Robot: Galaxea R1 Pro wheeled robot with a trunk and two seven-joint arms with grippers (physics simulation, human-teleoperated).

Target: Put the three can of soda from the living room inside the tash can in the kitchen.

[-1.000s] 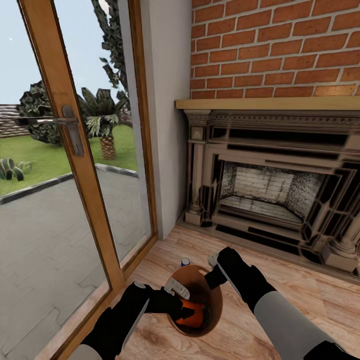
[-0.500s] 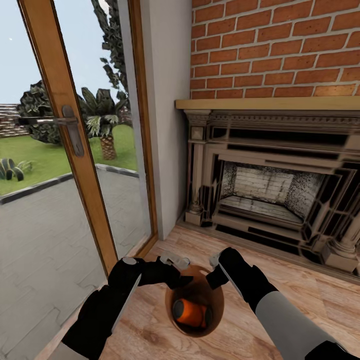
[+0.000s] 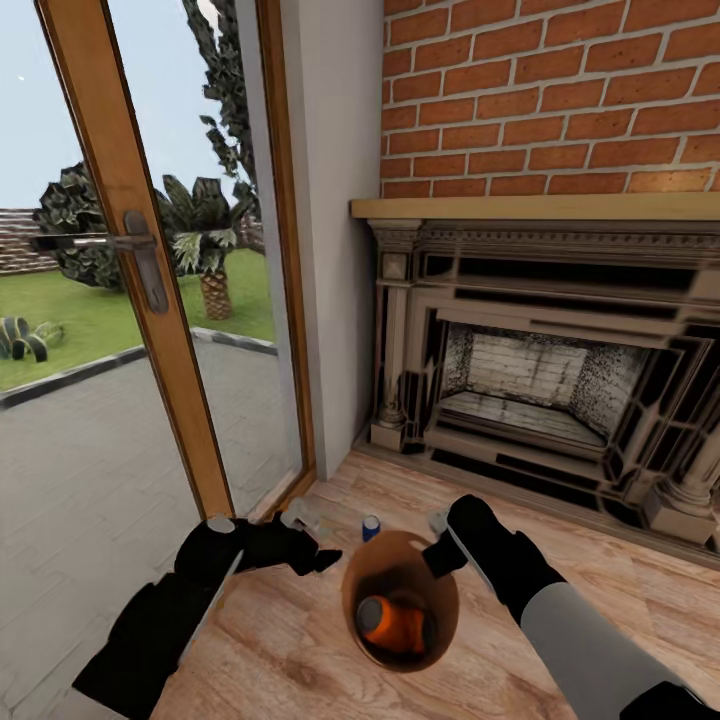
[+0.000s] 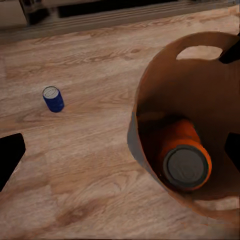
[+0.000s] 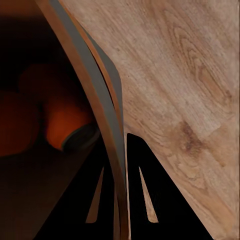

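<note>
— What is being shown of the room, from the largest things down?

— The living room is being taken in by the head view: a red-brick chimney (image 3: pixel 550 95) is rising over an ornate fireplace (image 3: pixel 545 370), a wood-framed glass door (image 3: pixel 150 270) is standing to the left, and a light wood floor (image 3: pixel 640 580) is lying below.

— And where is the tash can being kept?

— The tash can (image 3: pixel 400 600) is being held over the floor in front of the fireplace, tilted so that its tan-brown inside is being shown. Its rim is being clamped by the right gripper (image 3: pixel 440 535); in the right wrist view the wall of the bucket is being pinched between the two dark fingers (image 5: pixel 145 195), one inside and one outside.

— What is being carried in it?

— An orange can (image 3: pixel 392 622) is lying on its side at the bottom; in the right wrist view a second orange shape is being made out dimly beside it.

— And the left claw?

— The left gripper (image 3: pixel 305 535) is being held just beside the bucket, touching nothing, with its fingers spread wide apart. The blue can (image 3: pixel 371 527) is standing upright on the floor between the two grippers, just beyond the bucket's rim.
</note>
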